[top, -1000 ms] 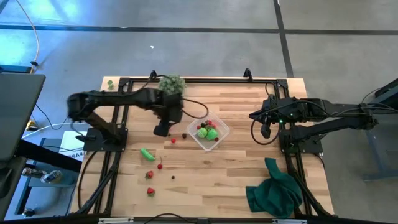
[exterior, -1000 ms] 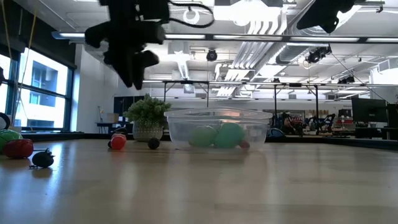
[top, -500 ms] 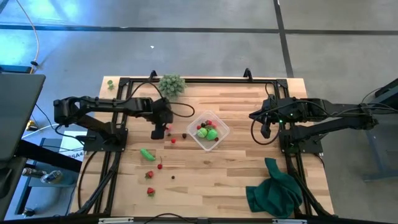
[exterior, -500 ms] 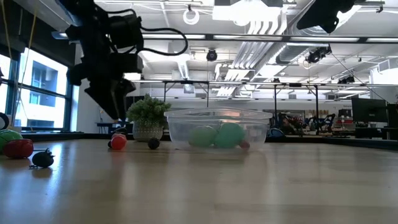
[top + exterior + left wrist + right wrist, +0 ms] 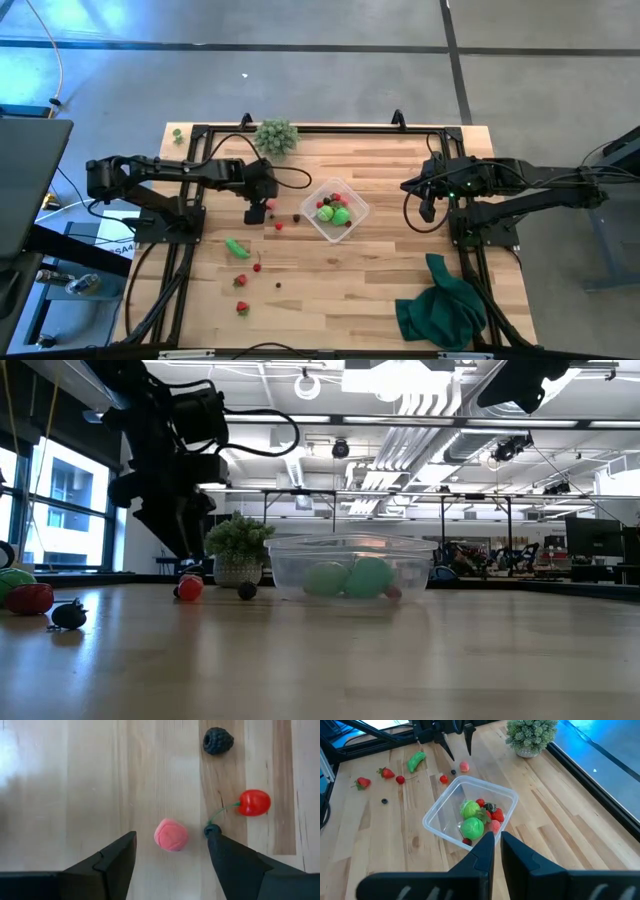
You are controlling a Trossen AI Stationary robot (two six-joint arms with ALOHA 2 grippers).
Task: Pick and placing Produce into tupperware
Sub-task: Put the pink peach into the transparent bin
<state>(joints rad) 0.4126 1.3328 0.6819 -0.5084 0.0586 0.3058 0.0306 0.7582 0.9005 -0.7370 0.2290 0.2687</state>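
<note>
My left gripper (image 5: 170,845) is open and hangs low over the table, left of the tupperware. Its fingers stand on either side of a pink berry piece (image 5: 171,834) that lies on the wood, without touching it. A red cherry (image 5: 254,802) and a dark berry (image 5: 218,741) lie just beyond. The high view shows this gripper (image 5: 258,212) beside the clear tupperware (image 5: 336,210), which holds green round pieces and a few red ones (image 5: 472,817). My right gripper (image 5: 428,210) waits shut above the table, right of the tupperware.
More produce lies toward the near left: a green oblong piece (image 5: 237,247), red pieces (image 5: 257,267) and strawberries (image 5: 241,281). A pale green bushy clump (image 5: 275,135) stands at the far edge. A dark green cloth (image 5: 443,305) lies at the near right corner.
My left gripper has come down toward the table and shifted a little to the left, away from the tupperware, settling over the pink berry piece. In the last half second it has hardly moved. The right arm has kept still.
</note>
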